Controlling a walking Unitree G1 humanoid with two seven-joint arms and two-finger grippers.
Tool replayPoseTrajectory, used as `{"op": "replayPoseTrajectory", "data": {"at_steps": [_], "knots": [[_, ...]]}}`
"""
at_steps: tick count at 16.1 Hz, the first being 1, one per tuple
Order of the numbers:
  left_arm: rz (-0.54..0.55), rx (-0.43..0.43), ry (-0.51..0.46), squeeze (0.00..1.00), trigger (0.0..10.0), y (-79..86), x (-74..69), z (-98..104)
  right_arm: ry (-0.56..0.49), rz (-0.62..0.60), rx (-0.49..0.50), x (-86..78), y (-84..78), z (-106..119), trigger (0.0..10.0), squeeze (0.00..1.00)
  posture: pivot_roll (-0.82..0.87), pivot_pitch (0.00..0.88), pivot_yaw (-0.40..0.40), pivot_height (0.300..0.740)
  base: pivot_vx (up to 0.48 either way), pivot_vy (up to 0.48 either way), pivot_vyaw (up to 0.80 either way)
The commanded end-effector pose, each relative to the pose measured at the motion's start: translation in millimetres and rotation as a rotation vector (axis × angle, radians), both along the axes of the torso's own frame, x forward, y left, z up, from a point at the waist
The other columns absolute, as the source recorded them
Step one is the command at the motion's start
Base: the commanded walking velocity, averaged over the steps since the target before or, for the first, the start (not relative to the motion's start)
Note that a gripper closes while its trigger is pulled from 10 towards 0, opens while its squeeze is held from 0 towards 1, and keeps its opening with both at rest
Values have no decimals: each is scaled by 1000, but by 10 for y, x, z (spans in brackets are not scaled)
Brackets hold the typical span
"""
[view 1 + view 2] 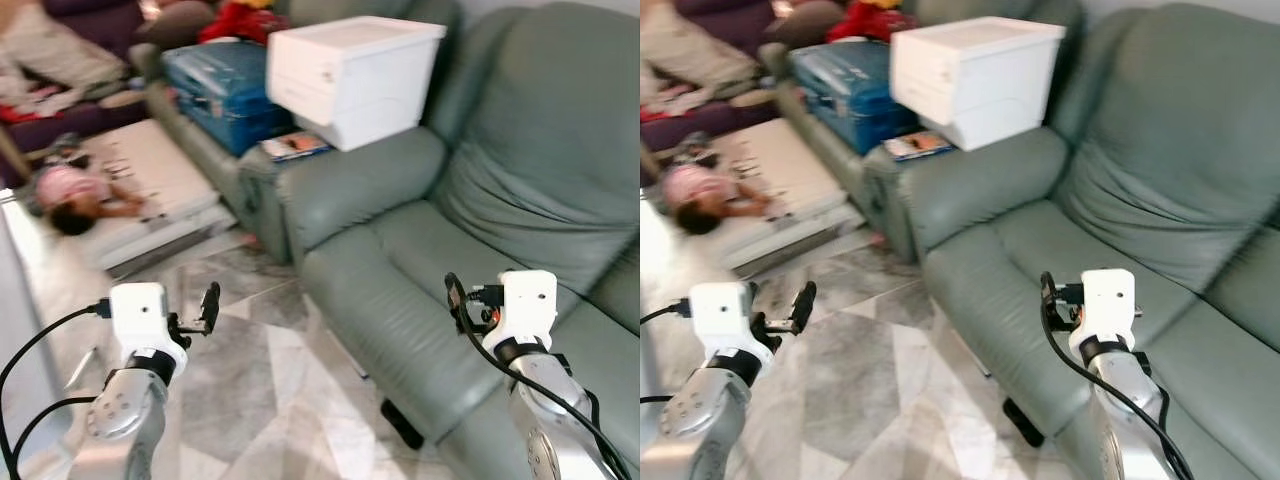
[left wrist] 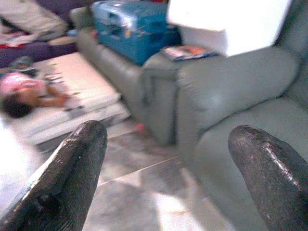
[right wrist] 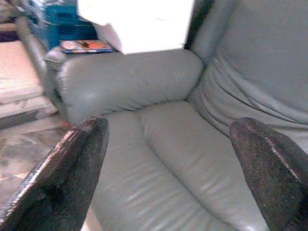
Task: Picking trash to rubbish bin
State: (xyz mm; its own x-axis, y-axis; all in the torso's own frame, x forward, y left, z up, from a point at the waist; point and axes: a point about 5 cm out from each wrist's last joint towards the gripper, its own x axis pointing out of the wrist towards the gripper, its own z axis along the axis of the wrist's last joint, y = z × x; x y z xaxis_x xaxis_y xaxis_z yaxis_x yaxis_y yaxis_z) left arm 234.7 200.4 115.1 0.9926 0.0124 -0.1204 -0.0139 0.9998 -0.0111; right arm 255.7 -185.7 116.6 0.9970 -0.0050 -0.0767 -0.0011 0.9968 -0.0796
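Trash is hard to pick out in these blurred frames; a small pink scrap (image 2: 140, 127) on the marble floor (image 1: 260, 390) at the foot of the green sofa (image 1: 400, 300) may be it; probably light and soft, best pinched across its middle. Left gripper (image 2: 166, 168) hangs spread above the floor; right gripper (image 3: 168, 168) spread and empty over the sofa seat. Head views add a white box (image 1: 350, 75) on the armrest, a blue suitcase (image 1: 225, 85) and a person lying on a mat.

Grey-green leather sofa (image 1: 480, 250) on marbled grey tile floor (image 1: 260, 380). White box (image 1: 350, 75) on armrest, blue suitcase (image 1: 225, 85) behind. White mattress (image 1: 150, 190) on floor.
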Motion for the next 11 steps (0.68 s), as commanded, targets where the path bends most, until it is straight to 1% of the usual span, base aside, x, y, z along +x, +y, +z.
{"op": "replayPoseTrajectory", "data": {"at_steps": [1,2,3,5,6,7,8,9,10,11], "knots": [[3,45,19,0,10000,-27,18,17,-6,4,5,3,8,51,10000,0,65,0,22,740,0,0,800],[34,67,19,0,10000,-40,8,22,-6,11,10,-3,31,58,10000,0,64,0,20,740,0,0,800],[28,37,15,0,10000,-68,17,34,-5,18,13,-8,52,67,10000,0,64,0,20,740,0,0,800],[32,30,5,0,10000,-88,46,64,-2,27,16,-22,75,73,10000,0,63,0,21,740,0,0,800],[31,-15,-10,0,10000,-108,60,90,1,33,16,-33,88,74,10000,0,62,0,21,740,0,0,800],[13,-93,-45,0,10000,-155,76,142,-1,49,9,-43,115,89,10000,0,61,0,21,740,0,0,800],[23,-86,-46,0,10000,-156,76,149,-1,53,10,-44,123,95,10000,0,61,0,21,740,0,0,800],[59,-67,-34,0,10000,-142,71,137,-1,56,8,-48,131,103,10000,0,59,0,22,740,0,0,800],[101,-68,-7,0,10000,-131,47,112,-1,61,10,-56,140,113,10000,0,60,0,20,740,0,0,800],[101,-45,4,0,10000,-137,25,100,0,68,14,-63,152,122,10000,0,61,0,20,740,0,0,800]]}}
